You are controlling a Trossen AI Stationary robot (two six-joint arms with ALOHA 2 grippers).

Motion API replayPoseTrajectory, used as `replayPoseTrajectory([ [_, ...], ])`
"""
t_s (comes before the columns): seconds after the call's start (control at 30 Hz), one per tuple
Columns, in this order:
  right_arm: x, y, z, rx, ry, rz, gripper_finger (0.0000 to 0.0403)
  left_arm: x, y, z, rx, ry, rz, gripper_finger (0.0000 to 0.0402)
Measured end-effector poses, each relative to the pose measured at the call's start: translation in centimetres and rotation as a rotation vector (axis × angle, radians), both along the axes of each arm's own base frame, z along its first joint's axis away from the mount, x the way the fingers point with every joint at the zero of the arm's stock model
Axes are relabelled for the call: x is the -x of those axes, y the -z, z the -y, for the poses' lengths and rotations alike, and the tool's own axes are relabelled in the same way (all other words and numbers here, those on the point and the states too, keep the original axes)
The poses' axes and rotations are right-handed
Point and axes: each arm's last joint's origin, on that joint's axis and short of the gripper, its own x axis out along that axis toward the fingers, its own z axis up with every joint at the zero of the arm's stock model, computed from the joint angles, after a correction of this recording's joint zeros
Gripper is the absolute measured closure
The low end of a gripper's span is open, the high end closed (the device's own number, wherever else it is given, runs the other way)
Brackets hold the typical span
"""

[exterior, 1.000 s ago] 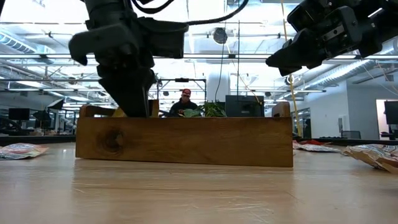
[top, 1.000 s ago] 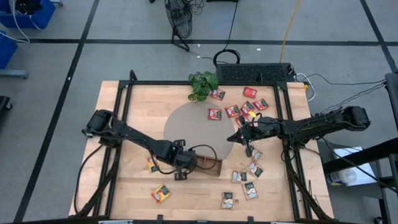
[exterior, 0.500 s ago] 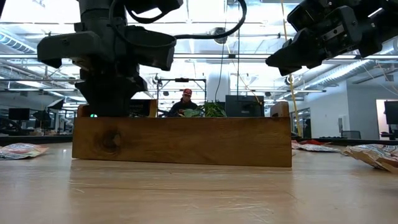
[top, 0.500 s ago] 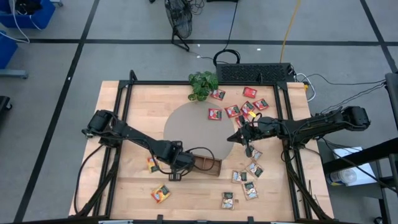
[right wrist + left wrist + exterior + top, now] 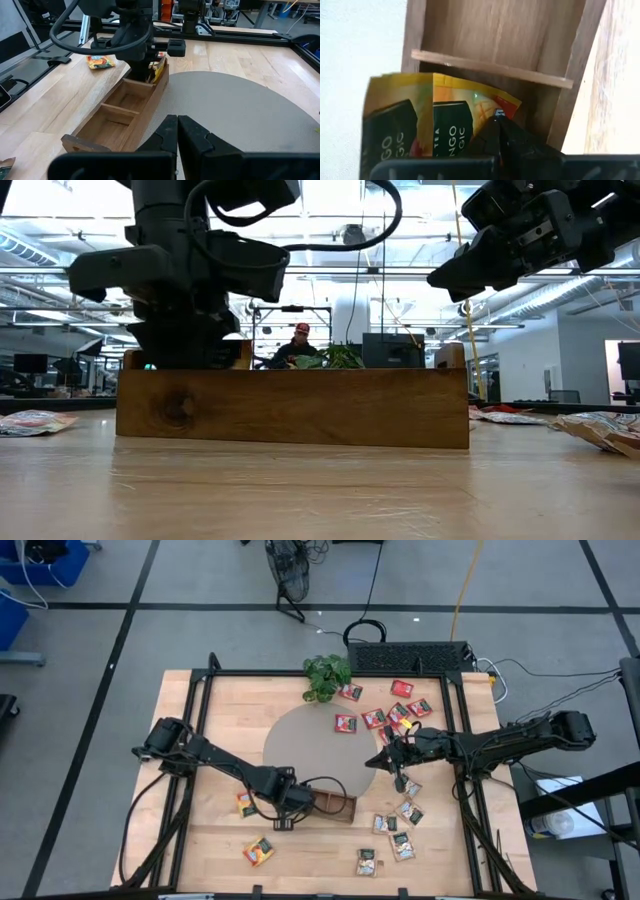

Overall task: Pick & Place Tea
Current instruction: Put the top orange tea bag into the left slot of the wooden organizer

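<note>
The left gripper (image 5: 499, 131), pinched together, sits inside the wooden tray (image 5: 335, 802), orange-yellow packets (image 5: 440, 120) at nine o'clock.

Your left arm reaches in from nine o'clock toward six, its left hand (image 5: 288, 806) pointed down with fingers pinched together, while your right arm stretches from three o'clock toward centre, right hand (image 5: 377, 762) raised, fingers closed.

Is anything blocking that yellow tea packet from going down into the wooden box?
Nothing visible does. The left tool is shut against the yellow tea packet, its tips down in the end compartment of the wooden tray. Other yellow packets already stand there beside it. The right tool waits over the round mat.
</note>
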Motion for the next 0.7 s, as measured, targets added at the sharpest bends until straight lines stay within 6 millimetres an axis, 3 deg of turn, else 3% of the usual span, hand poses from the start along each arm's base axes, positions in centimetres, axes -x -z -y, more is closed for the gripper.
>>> replayPoseTrajectory([
  [0.7, 0.0, 0.0, 0.0, -0.001, 0.0, 0.0, 0.0403, 0.54, 0.23, 0.02, -0.266, -0.039, 0.035, 0.0395],
])
